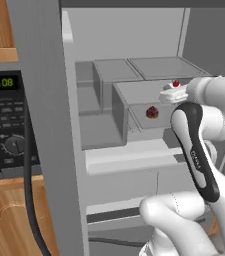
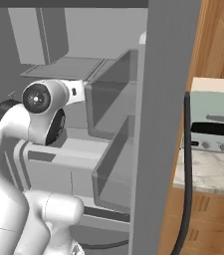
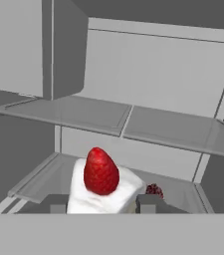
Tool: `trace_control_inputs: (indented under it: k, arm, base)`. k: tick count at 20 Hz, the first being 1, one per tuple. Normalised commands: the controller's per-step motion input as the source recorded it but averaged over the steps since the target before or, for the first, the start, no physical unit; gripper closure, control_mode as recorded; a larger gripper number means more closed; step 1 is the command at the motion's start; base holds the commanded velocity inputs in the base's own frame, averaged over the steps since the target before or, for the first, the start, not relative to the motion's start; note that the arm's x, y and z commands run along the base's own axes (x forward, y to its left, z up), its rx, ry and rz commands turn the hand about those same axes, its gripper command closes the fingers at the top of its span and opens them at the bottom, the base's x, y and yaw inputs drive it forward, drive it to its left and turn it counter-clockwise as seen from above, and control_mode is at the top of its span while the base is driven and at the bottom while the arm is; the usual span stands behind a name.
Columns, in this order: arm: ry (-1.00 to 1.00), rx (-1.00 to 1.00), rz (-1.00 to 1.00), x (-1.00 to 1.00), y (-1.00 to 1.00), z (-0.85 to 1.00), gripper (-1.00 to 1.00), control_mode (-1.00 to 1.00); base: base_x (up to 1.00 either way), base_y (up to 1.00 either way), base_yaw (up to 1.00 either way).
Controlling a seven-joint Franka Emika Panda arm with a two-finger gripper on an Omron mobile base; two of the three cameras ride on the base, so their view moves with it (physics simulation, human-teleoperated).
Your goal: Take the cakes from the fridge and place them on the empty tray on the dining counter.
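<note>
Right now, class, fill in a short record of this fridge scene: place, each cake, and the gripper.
place: inside the open fridge, among its grey shelves
white cake: red fruit on top, between the gripper fingertips
dark cake: on a shelf beyond the white cake, apart from it
gripper: narrowed around the white cake; firm grip cannot be told

From my left base camera I read 1 clear text: green digits "12:08" on the clock display [image 1: 2, 82] of the black microwave [image 1: 4, 125], which sits left of the fridge's open door. Its buttons below carry marks too small for me to read. A line of pale lettering runs along the dark link of my own arm [image 1: 198, 160], but I cannot make it out.
</note>
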Motion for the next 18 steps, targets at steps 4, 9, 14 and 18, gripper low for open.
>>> trace_control_inputs:
  k: [4, 9, 14, 18]
  arm:
    - [0.0, 0.0, 0.0, 0.0, 0.0, 0.0, 1.0, 1.0]
    - [0.0, 0.0, 0.0, 0.0, 0.0, 0.0, 1.0, 1.0]
    - [0.0, 0.0, 0.0, 0.0, 0.0, 0.0, 1.0, 1.0]
    - [0.0, 0.0, 0.0, 0.0, 0.0, 0.0, 1.0, 1.0]
  base:
    - [-0.75, -0.15, -0.05]
    - [-0.99, -0.16, -0.07]
    - [-0.86, -0.19, -0.19]
    - [-0.33, -0.07, -0.42]
